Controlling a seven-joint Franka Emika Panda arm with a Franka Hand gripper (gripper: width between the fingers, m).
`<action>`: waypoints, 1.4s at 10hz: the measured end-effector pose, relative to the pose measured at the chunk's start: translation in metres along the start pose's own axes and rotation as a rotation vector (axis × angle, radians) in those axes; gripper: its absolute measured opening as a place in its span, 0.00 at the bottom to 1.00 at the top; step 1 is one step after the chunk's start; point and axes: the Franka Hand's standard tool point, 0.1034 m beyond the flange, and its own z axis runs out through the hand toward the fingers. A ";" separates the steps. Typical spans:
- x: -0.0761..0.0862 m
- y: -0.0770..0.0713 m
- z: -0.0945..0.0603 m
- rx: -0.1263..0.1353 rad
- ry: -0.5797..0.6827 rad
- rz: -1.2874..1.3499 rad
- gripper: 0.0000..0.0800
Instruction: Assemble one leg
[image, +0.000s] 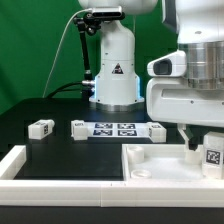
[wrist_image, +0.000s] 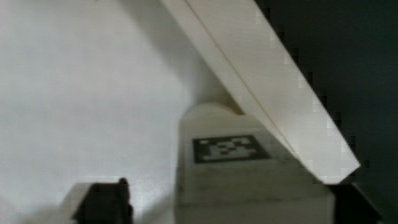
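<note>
A white leg (wrist_image: 231, 150) with a square tag stands between my gripper's (wrist_image: 222, 207) two dark fingers in the wrist view. One finger (wrist_image: 103, 203) stands off from the leg with a visible gap; the other sits close against its far side. The gripper is open around the leg. In the exterior view this leg (image: 212, 153) stands at the right, on the large white tray-like part (image: 150, 165), with my gripper (image: 204, 146) down over it. Three more legs lie on the black table: one (image: 40, 128), a second (image: 78, 127) and a third (image: 156, 131).
The marker board (image: 113, 128) lies between the loose legs. The robot's base (image: 112, 70) stands behind it. A white raised frame (image: 18, 165) runs along the front left. The tray-like part's rim (wrist_image: 249, 70) crosses the wrist view diagonally.
</note>
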 end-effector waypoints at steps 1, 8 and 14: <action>0.000 0.000 0.000 0.000 0.000 0.001 0.44; -0.004 -0.004 0.001 0.016 0.015 0.698 0.36; -0.001 -0.004 0.000 0.042 0.032 1.234 0.36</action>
